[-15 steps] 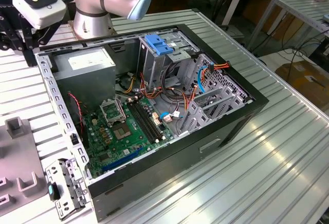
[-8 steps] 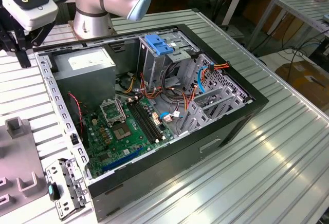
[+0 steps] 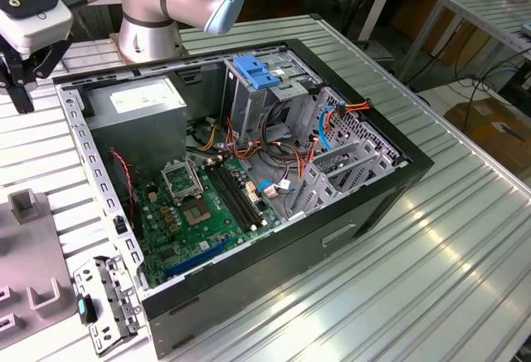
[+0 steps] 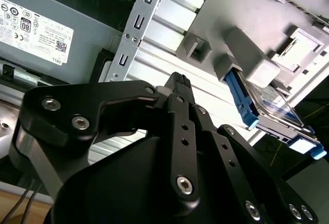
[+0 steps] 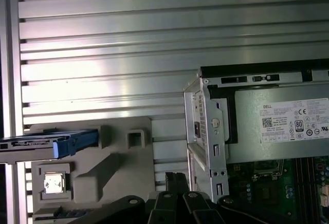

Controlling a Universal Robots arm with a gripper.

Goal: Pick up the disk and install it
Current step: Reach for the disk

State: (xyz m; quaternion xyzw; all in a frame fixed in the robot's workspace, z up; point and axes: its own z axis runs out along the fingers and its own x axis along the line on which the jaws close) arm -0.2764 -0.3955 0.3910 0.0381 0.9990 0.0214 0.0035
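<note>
End effector (image 4: pixel 177 80): narrow, tips together, holding nothing. Disk (image 4: pixel 277 116): seated in grey holder (image 4: pixel 241 8) on desk (image 3: pixel 465 254), at exterior view's left of computer case (image 3: pixel 373 204), apart from end effector. Square your approach to blue bracket (image 4: pixel 239 98); keep clear of holder posts.

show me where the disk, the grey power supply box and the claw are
disk (image 5: pixel 72 142), first wrist view, on its blue bracket end
grey power supply box (image 3: pixel 137 96), exterior view, on its white sticker
claw (image 4: pixel 177 79), second wrist view, where its fingertips meet
</note>
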